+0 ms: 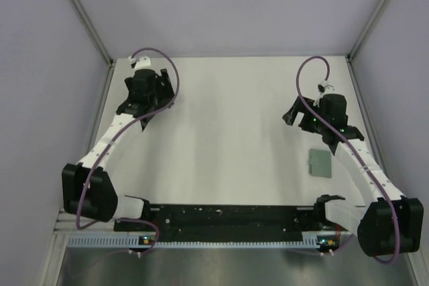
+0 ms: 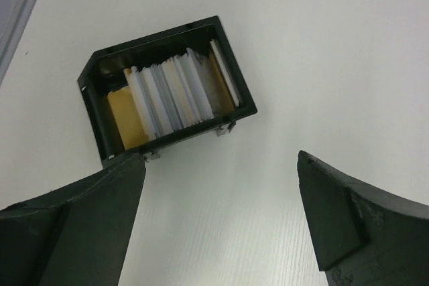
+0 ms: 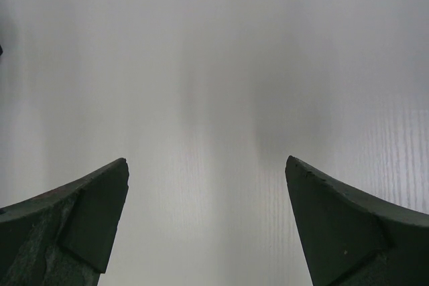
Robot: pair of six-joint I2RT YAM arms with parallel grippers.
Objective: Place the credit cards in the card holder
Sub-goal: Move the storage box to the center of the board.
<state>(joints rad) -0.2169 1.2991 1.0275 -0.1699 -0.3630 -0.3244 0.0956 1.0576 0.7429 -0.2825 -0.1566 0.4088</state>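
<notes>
Several credit cards point(image 2: 175, 92), white, pale grey and yellow-orange, stand on edge in a black open box point(image 2: 97, 108) in the left wrist view. My left gripper point(image 2: 221, 160) is open and empty, hovering just short of the box's near wall; in the top view it point(image 1: 149, 93) is at the table's far left and covers the box. The sage-green card holder point(image 1: 320, 163) lies closed and flat on the table at the right, beside my right forearm. My right gripper point(image 1: 299, 115) is open and empty, farther back than the holder. In the right wrist view it point(image 3: 206, 161) is over bare table.
The white table point(image 1: 228, 138) is walled by grey panels on the left, right and back. A black rail point(image 1: 228, 216) with the arm bases runs along the near edge.
</notes>
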